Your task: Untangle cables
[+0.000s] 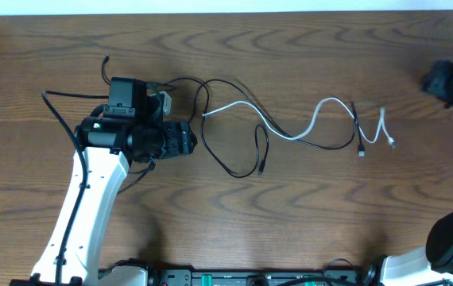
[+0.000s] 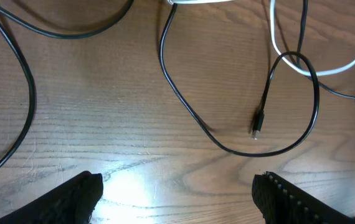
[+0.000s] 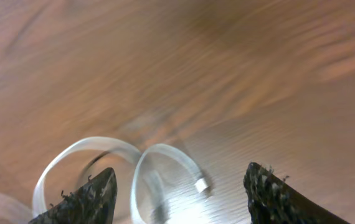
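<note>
Thin black cables and one white cable lie crossed on the wooden table's middle. One black cable loops down to a small plug. My left gripper is open and empty just left of that loop. In the left wrist view the gripper hovers above bare wood, with the black loop and its plug ahead and the white cable at upper right. My right gripper is open at the far right. In the blurred right wrist view the white cable's end plug lies between the fingers.
The table is brown wood. The left arm reaches in from the bottom left with its own thicker wires. The right arm's base is at the bottom right. The table's far edge runs along the top.
</note>
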